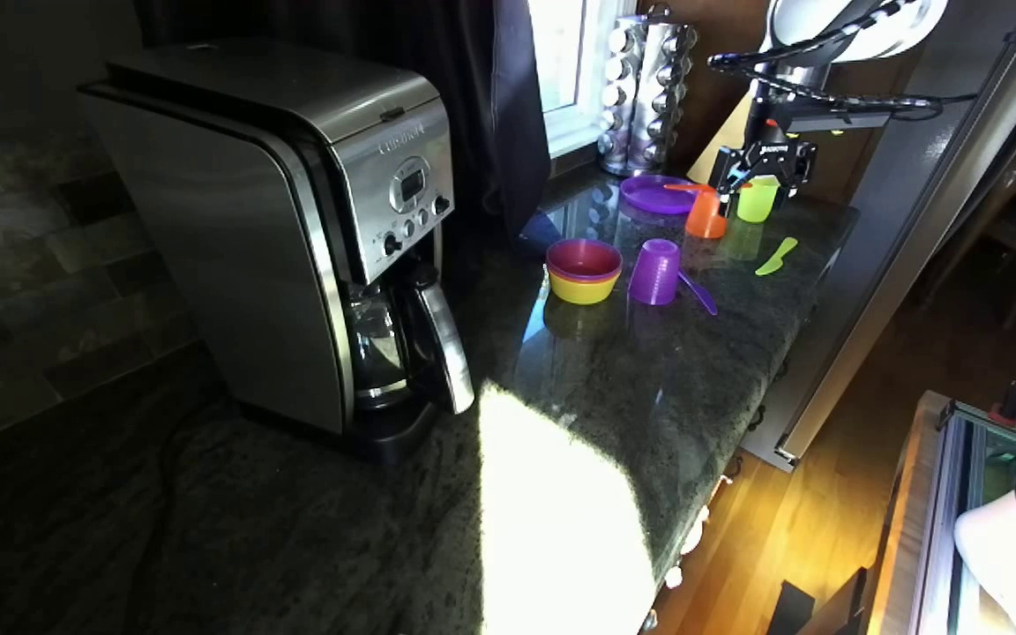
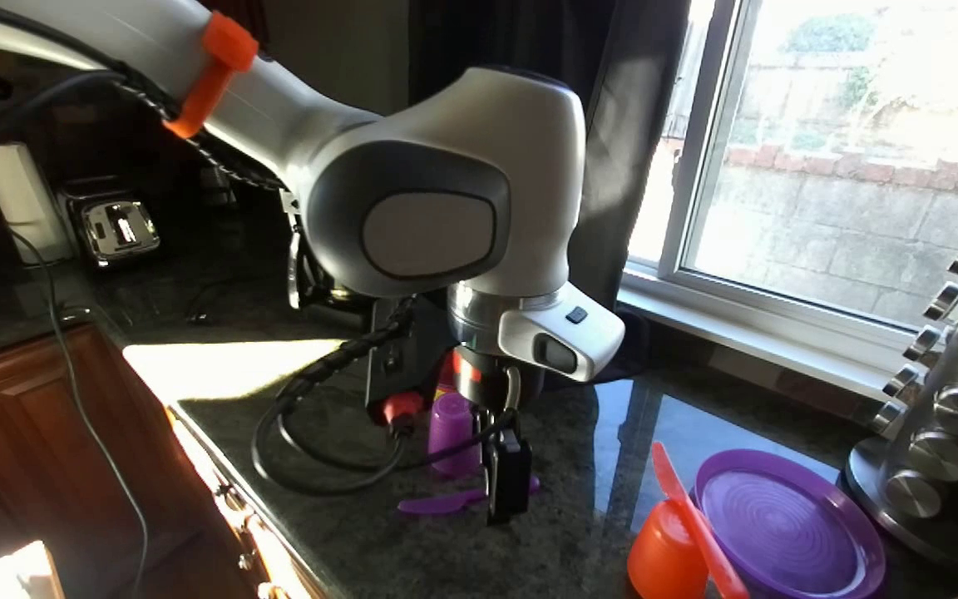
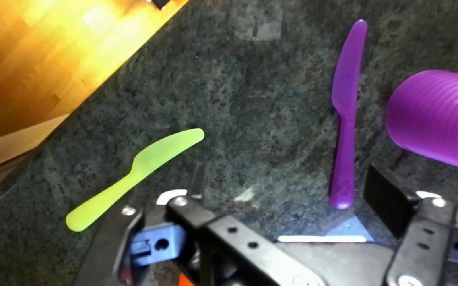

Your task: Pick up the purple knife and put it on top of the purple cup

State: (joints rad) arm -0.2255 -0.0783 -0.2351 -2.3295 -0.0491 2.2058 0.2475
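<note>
The purple knife lies flat on the dark counter beside the purple cup, also in both exterior views. The purple cup stands upside down; it also shows in an exterior view and is cut off at the right of the wrist view. My gripper is open and empty above the counter. In the wrist view the knife's handle end shows between the fingers, nearer the right one. In an exterior view the gripper covers part of the knife.
A green knife lies near the counter edge. An orange cup with an orange knife on it stands beside a purple plate. A green cup, stacked bowls, a spice rack and a coffee maker stand around.
</note>
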